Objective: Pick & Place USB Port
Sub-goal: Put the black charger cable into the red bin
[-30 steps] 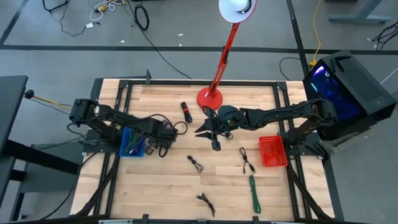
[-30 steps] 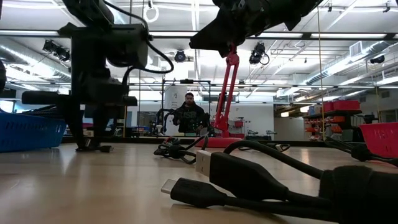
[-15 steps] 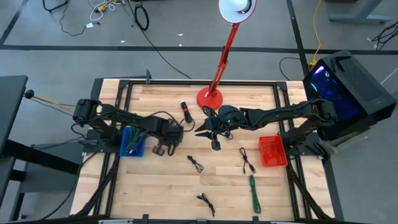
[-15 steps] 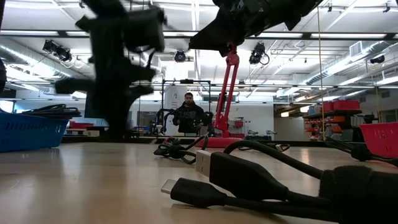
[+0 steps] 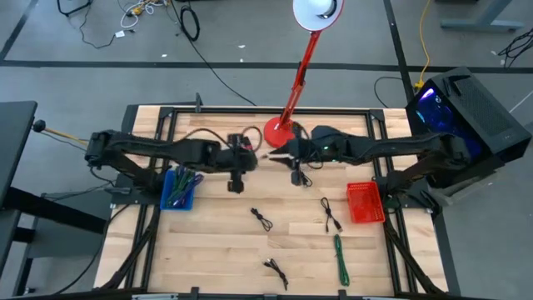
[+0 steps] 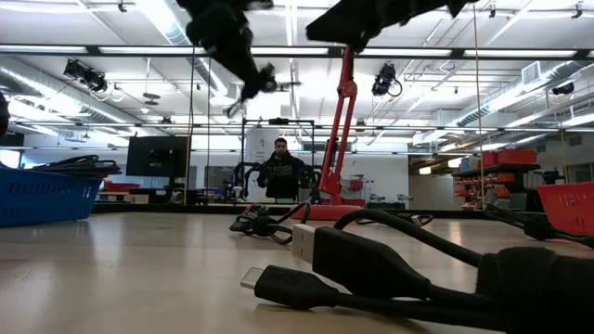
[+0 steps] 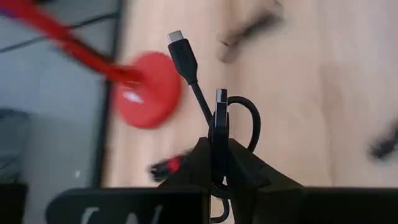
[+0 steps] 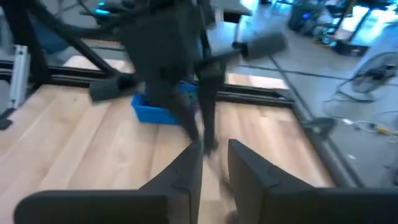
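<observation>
1. While the two arms meet over the far middle of the tabletop [image 5: 208,250], the left tool [image 5: 247,161] hangs in the air just beside the red lamp base [image 5: 281,132].
2. Its fingers [image 7: 239,163] are clamped on a black USB cable [image 7: 211,118], one plug poking up free, the cord looped beside it.
3. The right tool [image 5: 275,156] sits close by, tip to tip with the left one; its fingers [image 8: 249,171] stand a little apart with nothing between them.
4. A blue bin [image 5: 177,189] rests at the left edge of the tabletop, a red bin [image 5: 364,202] at the right.
5. Loose black cables [image 5: 263,218] and a green one [image 5: 341,259] lie on the near half of the wood.
6. Beyond the tabletop, a person [image 6: 281,173] sits in the room.
</observation>
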